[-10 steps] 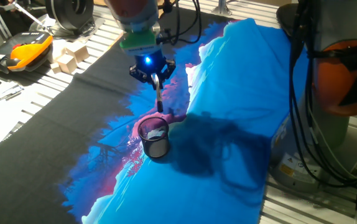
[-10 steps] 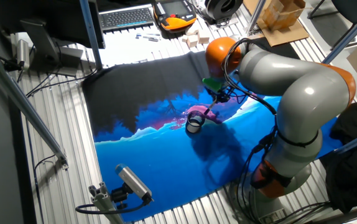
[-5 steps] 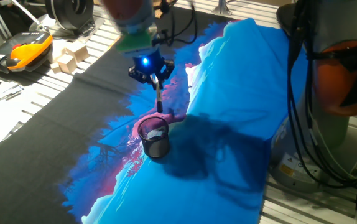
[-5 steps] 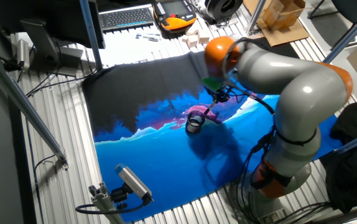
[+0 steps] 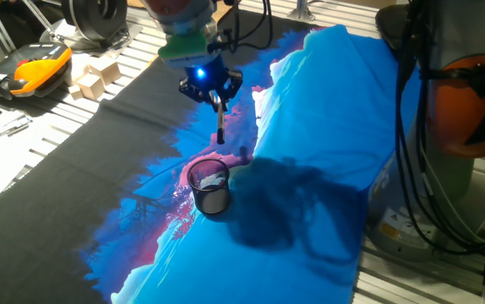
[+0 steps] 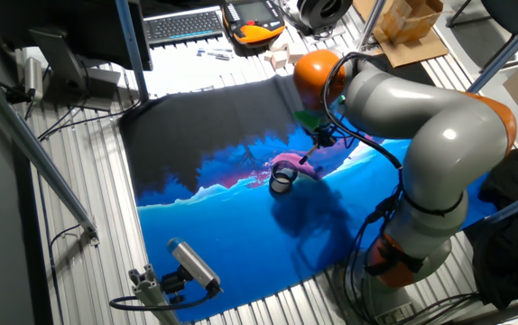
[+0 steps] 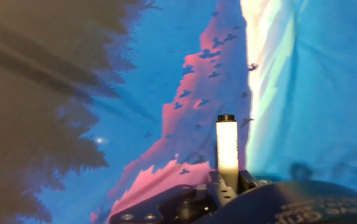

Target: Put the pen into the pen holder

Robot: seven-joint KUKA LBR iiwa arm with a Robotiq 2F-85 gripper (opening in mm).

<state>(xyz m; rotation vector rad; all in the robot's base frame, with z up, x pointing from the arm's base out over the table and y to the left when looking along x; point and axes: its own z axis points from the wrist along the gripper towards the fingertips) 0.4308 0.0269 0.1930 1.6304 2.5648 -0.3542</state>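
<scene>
My gripper (image 5: 217,99) is shut on the pen (image 5: 220,124), a slim white barrel with black ends that hangs straight down from the fingers. In the hand view the pen (image 7: 227,149) sticks out from between the fingers, black tip up. It also shows in the other fixed view (image 6: 309,157). The pen holder (image 5: 209,187), a small dark mesh cup with a pale scrap inside, stands upright on the blue and pink cloth. The pen's lower tip is above and a little behind the cup's rim, apart from it. The cup (image 6: 282,181) is out of the hand view.
A printed blue, pink and black cloth (image 5: 310,127) covers the table. Wooden blocks (image 5: 95,74) and an orange and black device (image 5: 24,69) lie at the far left. Cables and the arm's base (image 5: 462,110) stand at the right. A keyboard (image 6: 184,24) lies beyond the cloth.
The gripper has risen with the pen and shifted slightly right, so the pen's tip is now farther above the cup. The cup has not moved.
</scene>
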